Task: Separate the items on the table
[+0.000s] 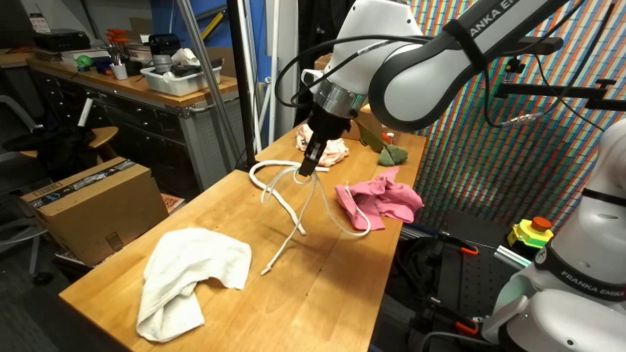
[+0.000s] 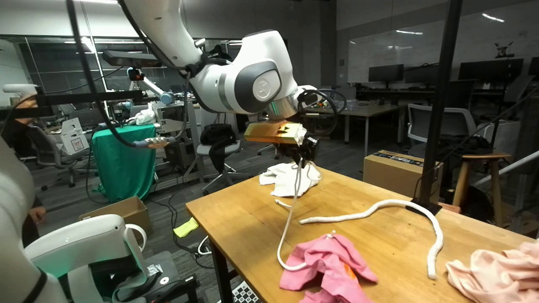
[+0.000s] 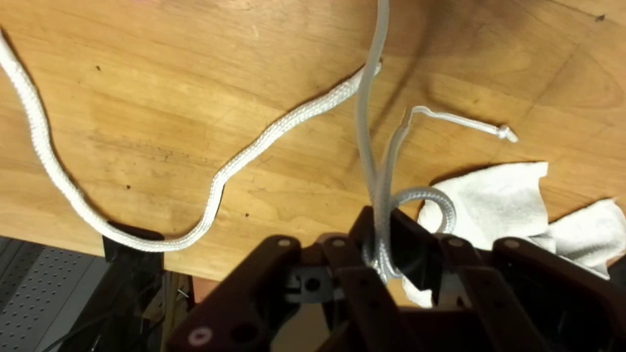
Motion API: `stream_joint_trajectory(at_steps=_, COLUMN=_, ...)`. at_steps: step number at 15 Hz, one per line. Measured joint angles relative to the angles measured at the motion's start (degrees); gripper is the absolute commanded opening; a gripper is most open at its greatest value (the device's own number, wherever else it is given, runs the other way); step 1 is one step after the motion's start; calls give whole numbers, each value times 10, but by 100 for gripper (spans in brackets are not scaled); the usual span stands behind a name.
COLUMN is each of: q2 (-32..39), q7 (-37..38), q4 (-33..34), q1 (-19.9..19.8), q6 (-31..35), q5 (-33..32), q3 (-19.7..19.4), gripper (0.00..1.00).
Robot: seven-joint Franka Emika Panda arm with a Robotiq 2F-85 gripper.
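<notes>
My gripper [image 1: 307,171] is above the wooden table [image 1: 298,303], shut on a thin white cord [image 3: 376,44]. Loops of that cord stick out around the fingertips, and a knotted end hangs toward the white cloth. A longer stretch sags down to the pink-red cloth [image 2: 328,265] and lies over it. Below, a thicker white rope [image 1: 283,201] curves across the wood, apart from the pink-red cloth. The white cloth [image 1: 195,259] lies by itself at the near end in an exterior view. A peach cloth [image 1: 335,152] sits crumpled farther back, beside a green soft item [image 1: 392,155].
A black post [image 2: 438,105] rises at the table's edge near the thick rope. A cardboard box [image 1: 100,210] stands beside the table, lower down. In an exterior view, a grey workbench [image 1: 195,100] with a white bin is beyond that side.
</notes>
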Motion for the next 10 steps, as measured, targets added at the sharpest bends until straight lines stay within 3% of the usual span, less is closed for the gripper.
stream_joint_trajectory(at_steps=10, q2=-142, q7=42, q4=-37, q1=86, q6=1, q5=64, q3=6, gripper=6)
